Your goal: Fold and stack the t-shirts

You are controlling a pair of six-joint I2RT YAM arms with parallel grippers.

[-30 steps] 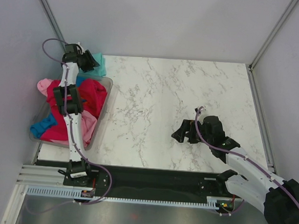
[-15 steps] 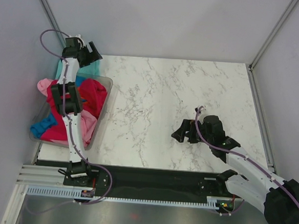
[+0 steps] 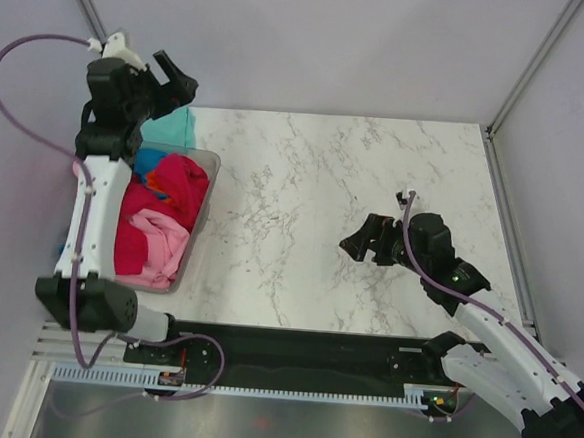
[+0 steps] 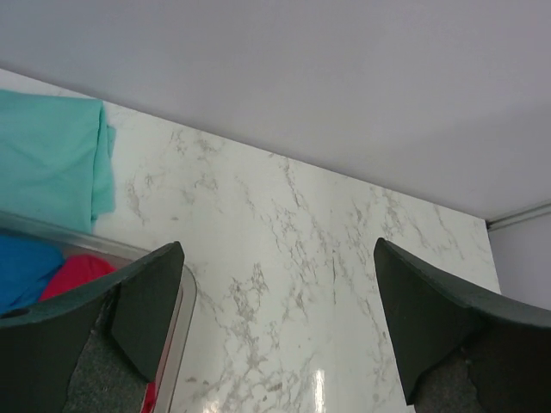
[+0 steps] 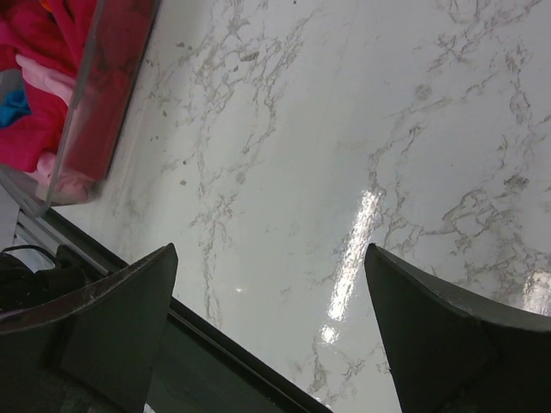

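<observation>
A folded teal t-shirt point(image 3: 170, 128) point(image 4: 47, 159) lies on the marble table behind the grey tub point(image 3: 205, 205). Inside the tub are crumpled red point(image 3: 179, 181), pink point(image 3: 160, 240) and blue point(image 3: 148, 161) t-shirts. My left gripper point(image 3: 172, 75) point(image 4: 276, 245) hangs open and empty, raised above the table's back left corner near the teal t-shirt. Low over the table's right half, my right gripper point(image 3: 366, 242) point(image 5: 271, 248) is open with nothing between its fingers. In the right wrist view the tub point(image 5: 103, 112) with the red t-shirt point(image 5: 52, 34) shows at the upper left.
Grey walls close in the table at the back and both sides. A black rail point(image 5: 215, 344) runs along the near edge by the arm bases. The left arm's purple cable point(image 3: 23, 50) loops out toward the left wall.
The left gripper has opened, let go of the teal t-shirt behind the tub and risen well above it. The right gripper has shifted slightly up.
</observation>
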